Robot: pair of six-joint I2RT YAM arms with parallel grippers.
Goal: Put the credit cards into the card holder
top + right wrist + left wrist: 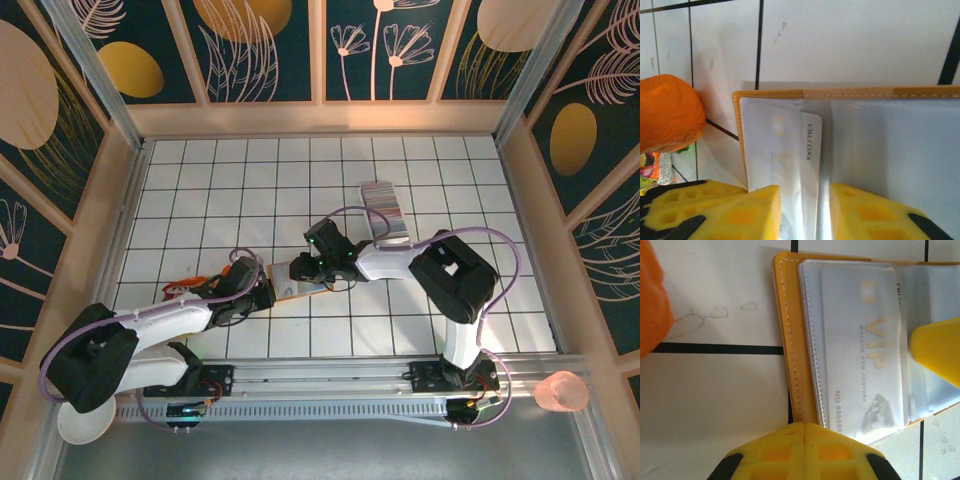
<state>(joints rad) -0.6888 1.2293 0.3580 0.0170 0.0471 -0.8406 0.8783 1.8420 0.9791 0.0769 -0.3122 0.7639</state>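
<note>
Credit card (860,355) inside card holder (790,340)

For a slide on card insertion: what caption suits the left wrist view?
VIP credit card seated in a clear sleeve of the open card holder on a tiled table.

So the card holder (790,340) is seen laid open on the white tiled tabletop (715,390), a grey VIP credit card (860,350) is tucked under its clear sleeve (812,315), the left gripper (803,432) is pinched closed right at the holder's edge, and another yellow finger (940,350) is laid over the sleeve.
</note>
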